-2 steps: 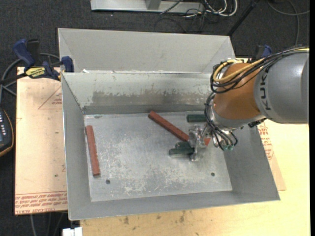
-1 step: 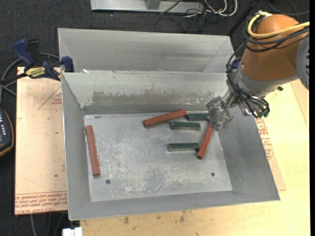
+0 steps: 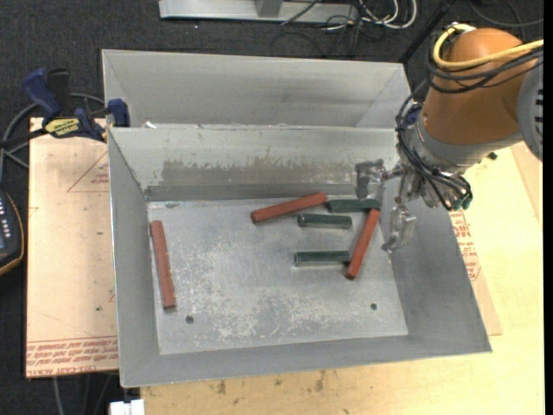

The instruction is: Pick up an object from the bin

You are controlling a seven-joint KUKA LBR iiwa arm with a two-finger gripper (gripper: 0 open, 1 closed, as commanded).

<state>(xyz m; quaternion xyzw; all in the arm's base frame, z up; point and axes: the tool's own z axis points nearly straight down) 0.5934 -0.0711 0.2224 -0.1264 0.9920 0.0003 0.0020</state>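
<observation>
- arm comes in from the right, its orange-covered wrist above the right wall of the bin [image 3: 130, 232], end effector [image 3: 386, 202] pointing down
- end effector spread, nothing pinched, hanging near the slanted red stick [image 3: 363, 245] and a dark green stick [image 3: 350, 204], right side

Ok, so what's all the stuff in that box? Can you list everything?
red sticks: 3, reddish brown; one alone along the left side of the floor, one slanted in the middle near the back wall, one slanted at the right.
dark green sticks: 3, dark green; all right of the middle, one below the other, the top one nearest the back wall.
bin: 1, grey metal, holds all six sticks.
arm: 1, orange cover and cables, coming in from the right.
gripper: 1, silvery, low at the right end of the floor, next to the right red stick and the top green one.
</observation>
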